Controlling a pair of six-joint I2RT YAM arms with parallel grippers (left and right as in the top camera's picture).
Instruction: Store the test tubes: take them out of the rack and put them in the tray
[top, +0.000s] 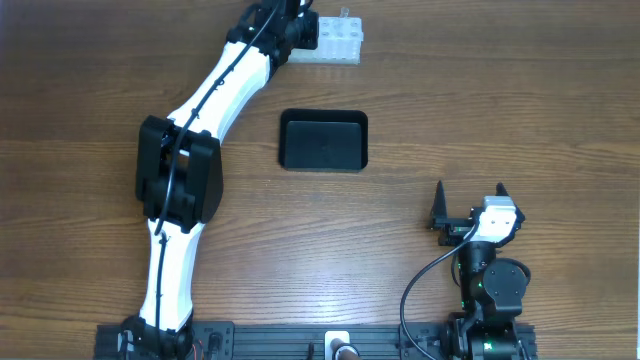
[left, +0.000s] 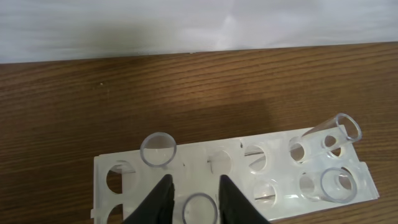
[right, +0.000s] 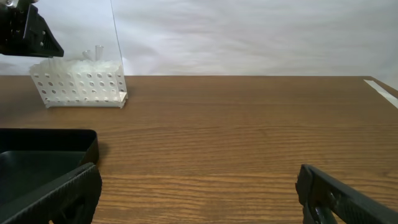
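Fingers of my left gripper (left: 196, 182) are spread on both sides of one test tube (left: 200, 210), which stands upright in the rack (left: 193, 160), its mouth directly between them. I judge thin gaps remain, so no pinch yet. My right gripper (top: 470, 195), also spread, sits well apart, beyond the tray (top: 323, 160).

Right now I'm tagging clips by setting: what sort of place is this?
Likely a lab-style robot workbench: a wooden table, a white test tube rack with clear tubes, a black tray, two robot arms.
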